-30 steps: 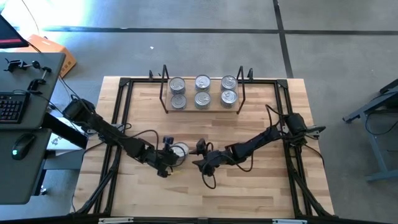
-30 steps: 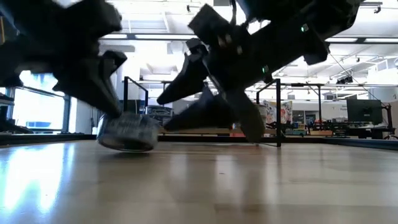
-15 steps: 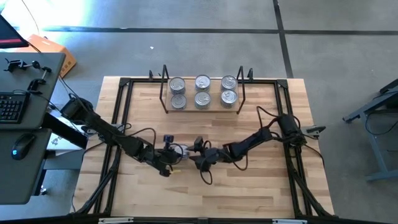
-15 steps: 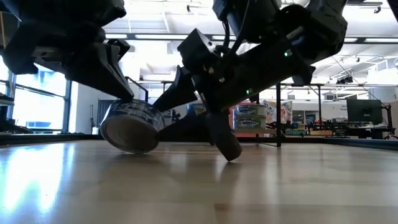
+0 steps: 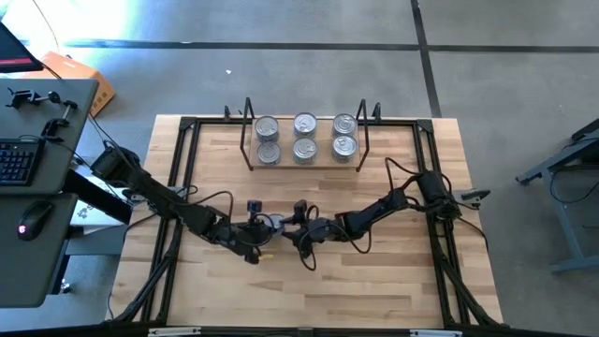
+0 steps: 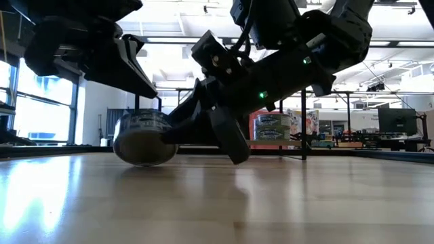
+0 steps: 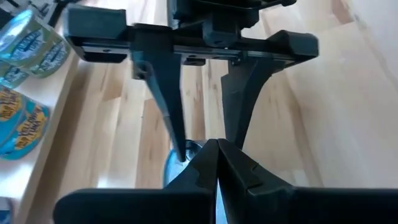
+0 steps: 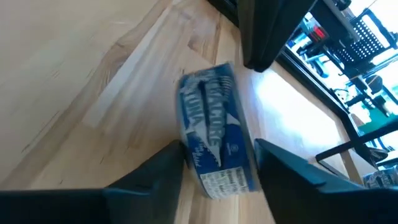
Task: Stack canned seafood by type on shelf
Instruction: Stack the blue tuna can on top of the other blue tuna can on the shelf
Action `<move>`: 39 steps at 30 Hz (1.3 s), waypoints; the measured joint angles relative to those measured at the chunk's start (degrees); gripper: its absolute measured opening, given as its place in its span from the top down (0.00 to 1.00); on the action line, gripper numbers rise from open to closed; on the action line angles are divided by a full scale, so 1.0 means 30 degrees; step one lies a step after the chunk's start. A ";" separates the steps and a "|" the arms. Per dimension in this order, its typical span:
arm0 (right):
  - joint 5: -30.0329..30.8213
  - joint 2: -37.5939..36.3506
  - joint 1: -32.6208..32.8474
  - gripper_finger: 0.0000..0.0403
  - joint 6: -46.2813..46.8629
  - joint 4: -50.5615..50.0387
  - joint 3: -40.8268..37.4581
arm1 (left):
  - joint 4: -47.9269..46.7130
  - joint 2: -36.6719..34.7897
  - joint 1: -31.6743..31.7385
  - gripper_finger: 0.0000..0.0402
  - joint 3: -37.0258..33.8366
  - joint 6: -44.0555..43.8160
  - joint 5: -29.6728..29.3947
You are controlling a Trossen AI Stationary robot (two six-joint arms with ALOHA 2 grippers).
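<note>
Between the right gripper [image 8: 217, 171]'s spread jaws, a blue-labelled tin [image 8: 214, 146] is sitting mid-table, probably a handover. The left gripper [image 6: 139, 91] is hovering beside it; can't tell its jaws. The shelf [image 5: 304, 165] is holding six tins.

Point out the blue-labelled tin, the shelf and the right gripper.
Blue-labelled tin [image 8: 214, 134], right wrist view, on its label.
Shelf [image 5: 323, 165], high view, on the board's front edge.
Right gripper [image 8: 217, 163], right wrist view, midway between its fingertips.
</note>
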 joint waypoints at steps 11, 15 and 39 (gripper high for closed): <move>-0.0001 0.0000 -0.0051 0.71 0.0257 0.0045 -0.0004 | -0.0007 0.0000 -0.0051 0.87 0.0000 0.0072 -0.0097; 0.0007 0.0000 -0.0092 0.70 0.0257 0.0352 -0.0007 | -0.0048 0.0000 -0.0051 0.67 0.0001 0.0688 0.0451; 0.4719 -0.2329 0.1669 0.77 0.4401 -0.3553 0.0000 | -0.0873 0.0182 0.2284 0.40 -0.1971 0.1300 -0.0029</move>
